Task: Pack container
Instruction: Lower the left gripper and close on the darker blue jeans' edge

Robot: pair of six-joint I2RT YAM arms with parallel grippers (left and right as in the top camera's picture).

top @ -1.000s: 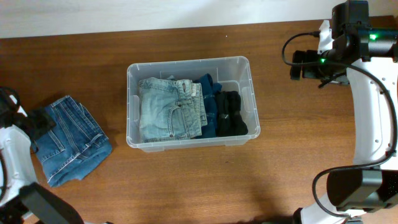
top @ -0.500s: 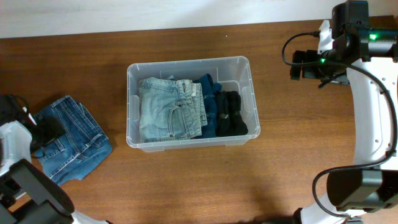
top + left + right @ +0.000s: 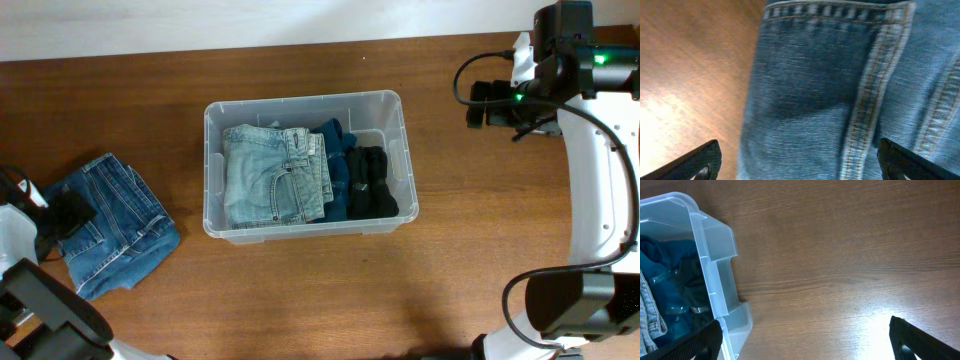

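Note:
The clear plastic container [image 3: 395,105] sits mid-table and holds light blue jeans [image 3: 270,175], a dark blue garment [image 3: 335,150] and a black garment [image 3: 372,185]. Its right wall also shows in the right wrist view [image 3: 715,265]. A folded pair of blue jeans [image 3: 115,225] lies on the table at the left. My left gripper [image 3: 68,212] is open right over these jeans' left edge; in the left wrist view its fingers [image 3: 800,167] straddle the denim [image 3: 810,100]. My right gripper [image 3: 485,105] is open and empty over bare table, right of the container.
The brown wooden table [image 3: 480,250] has a pale wall edge along the back. The right arm's white links [image 3: 600,180] run down the right side. The left arm's base [image 3: 20,290] is at the lower left.
My left gripper has shifted down and slightly right along the left edge of the folded jeans, now close over the denim. The right arm and the container have not moved.

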